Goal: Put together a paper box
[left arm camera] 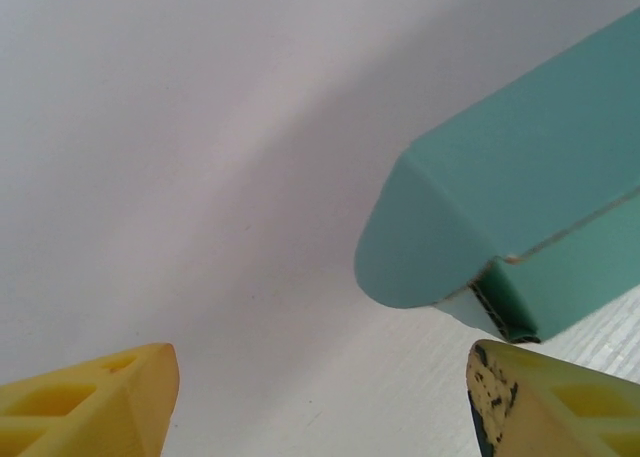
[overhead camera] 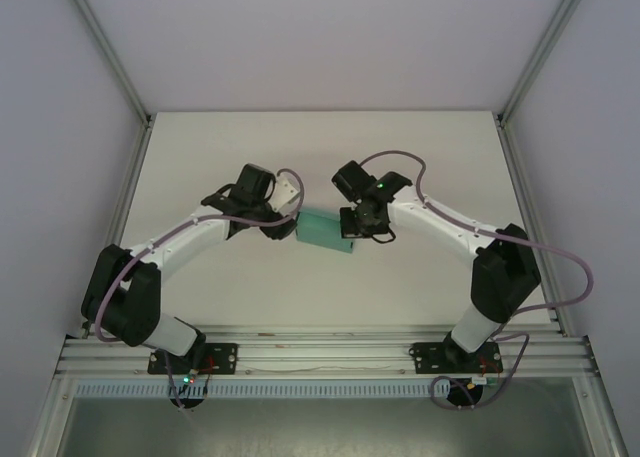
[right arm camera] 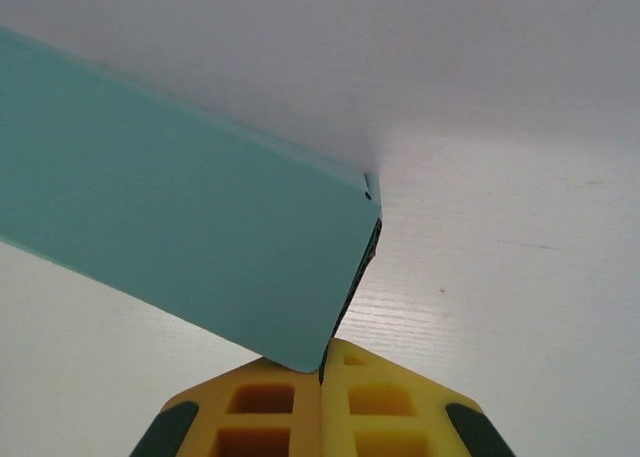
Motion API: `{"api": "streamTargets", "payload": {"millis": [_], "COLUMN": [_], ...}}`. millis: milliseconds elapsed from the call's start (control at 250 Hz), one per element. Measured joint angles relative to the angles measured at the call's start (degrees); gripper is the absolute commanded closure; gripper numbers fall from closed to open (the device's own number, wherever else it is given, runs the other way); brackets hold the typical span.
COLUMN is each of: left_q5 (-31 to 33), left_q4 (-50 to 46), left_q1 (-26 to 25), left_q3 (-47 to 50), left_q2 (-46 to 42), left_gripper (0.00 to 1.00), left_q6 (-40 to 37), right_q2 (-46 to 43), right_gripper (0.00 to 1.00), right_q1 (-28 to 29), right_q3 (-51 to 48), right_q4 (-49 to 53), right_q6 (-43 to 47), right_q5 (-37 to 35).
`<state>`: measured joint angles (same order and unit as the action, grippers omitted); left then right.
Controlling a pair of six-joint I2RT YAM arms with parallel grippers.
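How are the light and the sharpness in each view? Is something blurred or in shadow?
Top external view: soft, even light, no glare; the paper box is small but clear. Left wrist view: the box's edges are sharp, the yellow tips of the left gripper look slightly soft. Right wrist view: the box is sharp, and a faint shadow lies on the table beside its end.

paper box (overhead camera: 325, 230) blocking the gap between left hand (overhead camera: 285, 226) and right hand (overhead camera: 351, 231), open table (overhead camera: 320, 147) beyond, side walls (overhead camera: 70, 157) flanking

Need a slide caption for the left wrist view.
Left gripper open, yellow fingers apart, facing the teal paper box and its rounded end flap.
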<state>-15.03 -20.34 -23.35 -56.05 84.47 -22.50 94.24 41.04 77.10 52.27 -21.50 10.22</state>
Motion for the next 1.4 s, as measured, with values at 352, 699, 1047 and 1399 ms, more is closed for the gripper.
{"api": "streamTargets", "payload": {"millis": [352, 699, 1047, 1399], "left_q5": [-5.1, -6.9, -7.3, -7.8], "left_q4": [0.2, 0.9, 0.9, 1.5], "left_q1": [0.5, 0.5, 0.5, 0.5], "left_q3": [-0.6, -0.3, -0.3, 0.0], "left_q2": [0.7, 0.7, 0.7, 0.7], "left_gripper": [0.25, 0.25, 0.25, 0.25], "left_q6": [2.1, 5.1, 5.6, 6.6], "right_q2": [-1.2, -10.5, -6.7, -4.9], "right_gripper": [0.54, 0.48, 0.62, 0.64], "right_q1": [0.0, 0.0, 0.0, 0.0], "right_q3": [-0.1, -4.2, -4.5, -4.6], "right_q4": [0.3, -6.3, -8.7, -10.7], "right_q6": [2.7, 2.1, -1.0, -4.4], "right_q5": [0.2, -8.2, -10.0, -11.1]}}
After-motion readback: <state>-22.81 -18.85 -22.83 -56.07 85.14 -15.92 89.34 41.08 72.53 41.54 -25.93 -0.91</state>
